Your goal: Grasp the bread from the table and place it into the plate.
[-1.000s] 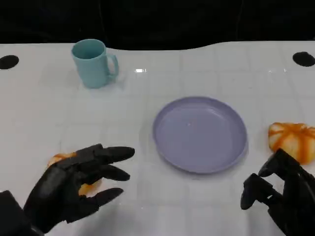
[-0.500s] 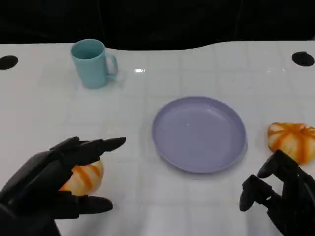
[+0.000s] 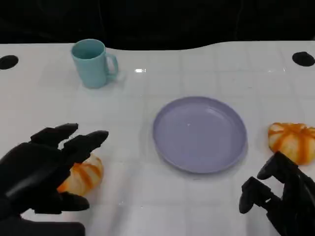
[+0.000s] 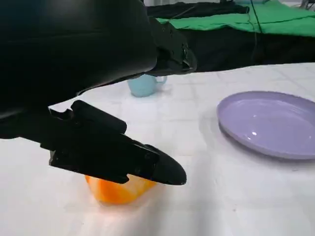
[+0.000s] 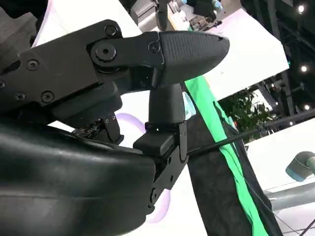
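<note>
Landmark: purple plate [image 3: 199,133], centre of the white table [image 3: 147,98], nothing lying in it.

Bread: two orange, white-striped pieces. One bread roll [image 3: 81,175] sits on the table well to the left of the plate, towards the robot's side. A second roll [image 3: 292,141] sits on the table just to the right of the plate, apart from its rim.

Left hand [image 3: 39,169]: to the left of the plate, over the near-left roll. Fingers [image 3: 83,142] spread and reaching towards the plate, passing above the roll; thumb lower down on the robot's side of it. The left wrist view shows the roll [image 4: 118,189] on the table beneath the hand [image 4: 98,98], one finger across its top. Not closed around it; whether that finger touches the roll, cannot tell. Hand reads as released, holding nothing.

Right hand [image 3: 283,196]: to the right of the plate on the robot's side, nearer the robot than the second roll and apart from it. Fingers bent but separated, nothing between them; released.

Teal mug [image 3: 93,63]: upright, beyond the plate to its far left, handle turned towards the plate's side.
</note>
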